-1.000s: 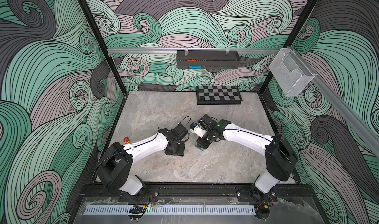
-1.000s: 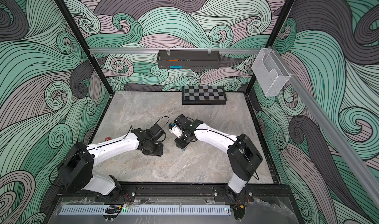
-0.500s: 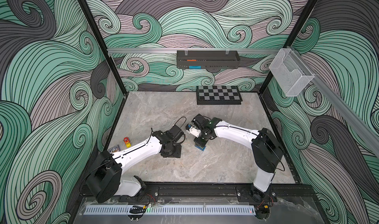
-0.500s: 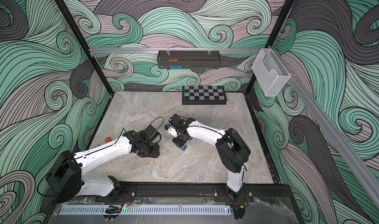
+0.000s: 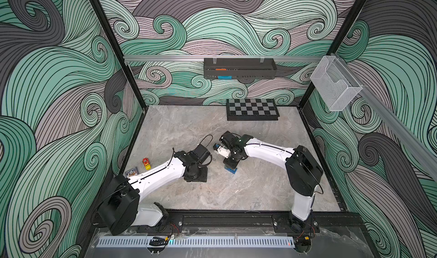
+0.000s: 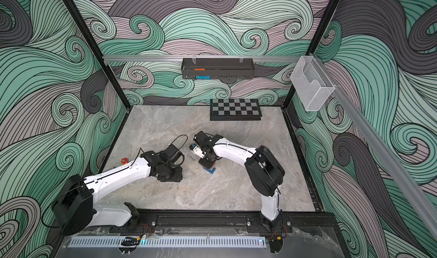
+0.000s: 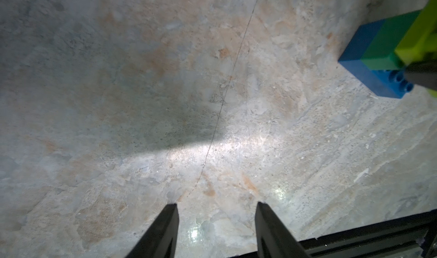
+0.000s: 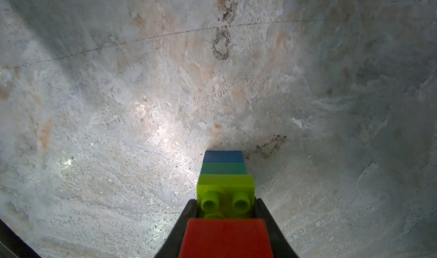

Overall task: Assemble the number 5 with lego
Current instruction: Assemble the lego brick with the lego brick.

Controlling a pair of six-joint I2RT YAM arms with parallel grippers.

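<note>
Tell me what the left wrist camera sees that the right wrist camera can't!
Only the left wrist view shows the open, empty left gripper and the dark blue brick's studs. Only the right wrist view shows the red brick on top, with the right gripper shut on the stack. Both show the lime green brick, the dark green brick and the marble table.

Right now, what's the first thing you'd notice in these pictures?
The colorful lego stack pops out: dark blue at the bottom, then green, lime and red, standing mid-table with the right gripper shut on its top. The left gripper hangs open and empty nearby, and swirly green waves cover the walls.
</note>
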